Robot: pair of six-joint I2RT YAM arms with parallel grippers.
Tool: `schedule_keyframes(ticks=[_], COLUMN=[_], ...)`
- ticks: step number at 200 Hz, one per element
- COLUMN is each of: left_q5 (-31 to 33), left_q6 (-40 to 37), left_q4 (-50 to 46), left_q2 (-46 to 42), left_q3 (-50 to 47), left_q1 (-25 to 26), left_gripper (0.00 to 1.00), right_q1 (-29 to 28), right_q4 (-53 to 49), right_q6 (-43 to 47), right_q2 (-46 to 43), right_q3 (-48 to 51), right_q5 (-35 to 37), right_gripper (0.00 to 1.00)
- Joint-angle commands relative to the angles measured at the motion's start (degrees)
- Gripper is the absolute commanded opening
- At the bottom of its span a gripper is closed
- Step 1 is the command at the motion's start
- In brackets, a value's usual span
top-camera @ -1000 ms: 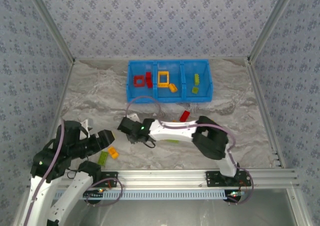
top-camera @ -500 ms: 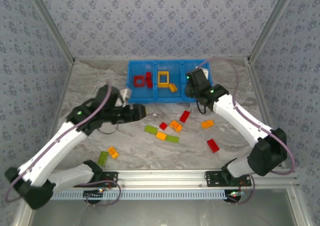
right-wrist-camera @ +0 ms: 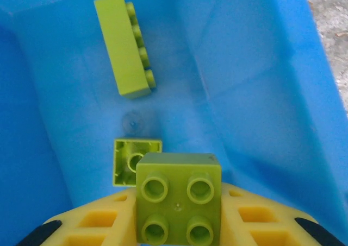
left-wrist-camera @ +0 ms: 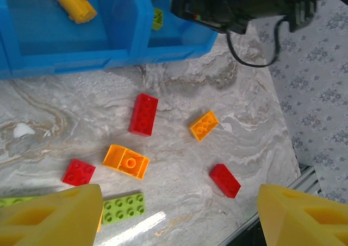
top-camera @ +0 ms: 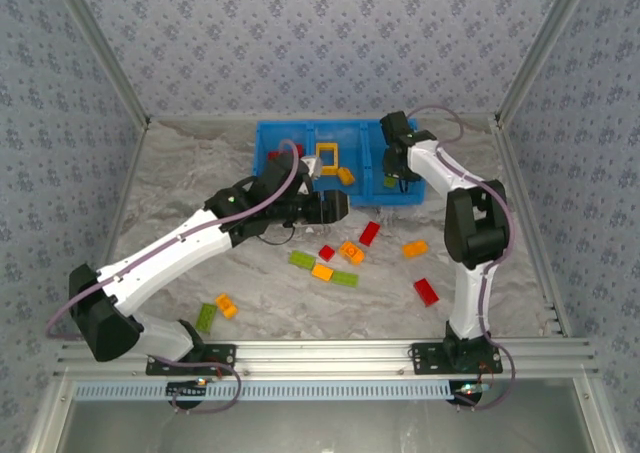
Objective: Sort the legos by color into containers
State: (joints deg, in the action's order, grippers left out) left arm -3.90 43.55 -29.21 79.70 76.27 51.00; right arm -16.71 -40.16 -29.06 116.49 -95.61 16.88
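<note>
Legos (top-camera: 350, 251) are lying loose just in front of the blue tray (right-wrist-camera: 261, 67), and one is about to be dropped. A lime-green square brick (right-wrist-camera: 178, 198) is sitting clamped in the right gripper (right-wrist-camera: 178, 221), straight above the floor of the tray's right-end compartment, where a long green brick (right-wrist-camera: 124, 45) and a small green brick (right-wrist-camera: 130, 160) are already lying. Judging by that, only a release is needed. The left gripper (left-wrist-camera: 176, 216) is hovering in front of the tray with its jaws wide and empty. It is the nearer arm to the loose pieces, among them a red brick (left-wrist-camera: 143, 114) whose long axis is pointing toward the tray. No brand or writing is showing legibly.
</note>
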Motion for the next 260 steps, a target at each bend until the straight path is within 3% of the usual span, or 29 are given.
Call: schedule_keyframes(ticks=[1,60,82,97,116,133,169,188,215,260], left_q5=[1.00,3.84,8.41,14.21,19.30,19.50,17.39,16.01,15.26,14.84], left_q6=[0.09,0.85,3.25,8.32,16.58,23.70,34.47,37.86,40.65,45.22], left_q4=[2.63,-0.41,-6.58,-16.88,-27.35,-31.64,-33.62,-31.14,-29.13,-27.00], left_q2=[1.09,-1.30,-4.00,-6.35,-11.56,-17.76,-26.55,-27.43,-26.18,-28.68], left_q3=[2.29,1.65,0.95,0.56,-4.49,-13.45,-29.90,-34.76,-38.27,-44.30], left_q1=[0.68,1.10,1.16,1.03,1.03,1.03,1.12,1.12,1.12,1.29], left_gripper=[0.75,0.75,0.74,0.74,0.73,0.72,0.71,0.71,0.70,0.66], right_q1=[-0.62,-4.00,-6.60,-8.45,-12.62,-18.74,-32.49,-40.45,-49.58,-54.97], right_q4=[-5.93,-8.51,-8.46,-7.08,-2.20,8.72,33.79,40.77,41.04,42.97], right_q6=[-0.84,-2.41,-1.50,-1.58,-0.01,4.49,10.76,12.75,11.23,7.04], right_q2=[2.24,2.96,-0.45,-5.68,-15.38,-25.29,-43.59,-48.30,-49.12,-48.34], right_q3=[-4.74,-7.67,-8.94,-7.32,-0.76,10.59,38.68,47.98,52.70,54.80], right_q5=[2.76,9.08,10.07,10.45,10.46,7.20,-13.26,-21.00,-18.87,-15.87], right_gripper=[0.39,0.62,0.62,0.61,0.61,0.63,0.65,0.66,0.66,0.66])
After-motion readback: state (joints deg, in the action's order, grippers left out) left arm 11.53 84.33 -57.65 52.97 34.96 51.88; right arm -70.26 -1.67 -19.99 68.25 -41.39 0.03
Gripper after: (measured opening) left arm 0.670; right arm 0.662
